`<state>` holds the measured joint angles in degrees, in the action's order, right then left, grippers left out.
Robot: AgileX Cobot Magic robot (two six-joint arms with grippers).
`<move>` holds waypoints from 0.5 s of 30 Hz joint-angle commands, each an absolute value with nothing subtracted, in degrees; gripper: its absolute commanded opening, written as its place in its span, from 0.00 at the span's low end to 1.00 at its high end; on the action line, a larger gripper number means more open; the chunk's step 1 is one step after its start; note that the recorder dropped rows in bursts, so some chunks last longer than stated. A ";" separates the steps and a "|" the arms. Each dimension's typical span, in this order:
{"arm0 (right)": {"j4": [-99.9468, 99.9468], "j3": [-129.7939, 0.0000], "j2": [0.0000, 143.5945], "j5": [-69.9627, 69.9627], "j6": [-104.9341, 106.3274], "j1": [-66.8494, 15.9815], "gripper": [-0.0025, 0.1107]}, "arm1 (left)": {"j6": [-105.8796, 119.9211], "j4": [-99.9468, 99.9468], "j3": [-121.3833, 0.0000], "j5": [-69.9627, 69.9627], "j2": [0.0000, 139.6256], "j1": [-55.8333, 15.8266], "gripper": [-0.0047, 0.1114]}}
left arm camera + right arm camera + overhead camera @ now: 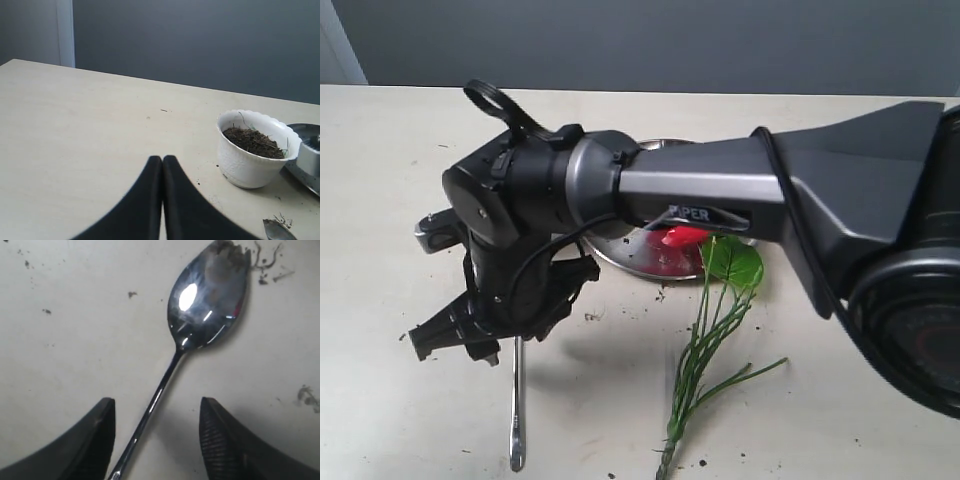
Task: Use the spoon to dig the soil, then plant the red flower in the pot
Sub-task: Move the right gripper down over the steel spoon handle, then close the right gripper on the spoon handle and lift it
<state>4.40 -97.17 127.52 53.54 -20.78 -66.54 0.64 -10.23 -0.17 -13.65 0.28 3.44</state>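
Observation:
The silver spoon (207, 295) lies flat on the table, soil crumbs clinging to the tip of its bowl. Its thin handle (155, 405) runs between the fingers of my right gripper (157, 415), which is open and not touching it. Seen from the exterior, the right arm reaches across to the left, with its gripper (470, 340) low over the spoon (517, 400). The red flower (682, 237) lies with its head on a steel plate, its leaf (732, 262) and stems towards the front. The white pot (255, 160), filled with dark soil (252, 141), stands ahead of my shut, empty left gripper (162, 160).
A round steel plate (630, 255) sits under the flower's head, mostly hidden by the right arm; its edge (300, 170) shows beside the pot. Soil crumbs (660, 295) are scattered near the plate. The pot is hidden in the exterior view.

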 commanded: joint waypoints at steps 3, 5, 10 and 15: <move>5.31 -97.45 129.89 53.51 -20.85 -67.42 0.46 | 0.58 -10.13 0.00 -13.72 0.00 3.30 0.04; 5.05 -97.45 130.22 53.40 -20.85 -67.42 0.46 | 0.58 -10.13 0.00 -13.72 0.00 3.30 0.04; 5.30 -97.45 130.45 52.50 -20.85 -67.42 0.46 | 0.58 -10.13 0.00 -13.72 0.00 3.30 0.04; 5.03 -97.45 130.58 52.16 -20.85 -67.42 0.46 | 0.58 -10.13 0.00 -13.72 0.00 3.30 0.04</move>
<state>5.21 -97.17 130.68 52.66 -20.76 -67.51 0.64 -10.23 -0.17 -13.65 0.28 3.44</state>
